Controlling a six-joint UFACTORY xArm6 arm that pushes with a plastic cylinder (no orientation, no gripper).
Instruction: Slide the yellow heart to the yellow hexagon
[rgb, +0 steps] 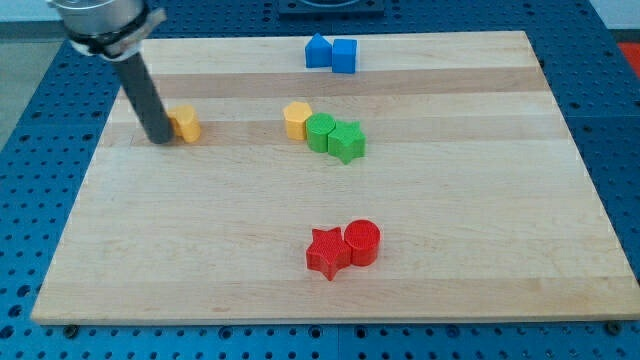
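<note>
A yellow block with rounded lobes, which looks like the heart (186, 123), lies at the view's upper left. My tip (160, 140) stands right against its left side. A second yellow block with angular sides, which looks like the hexagon (297, 119), lies near the middle top. It is well to the right of my tip and touches a green round block (321, 132).
A green star-like block (347, 141) sits against the green round one. Two blue blocks (331, 52) sit together at the top edge of the wooden board (500, 230). A red star (326, 252) and a red cylinder (362, 242) touch each other at the lower middle.
</note>
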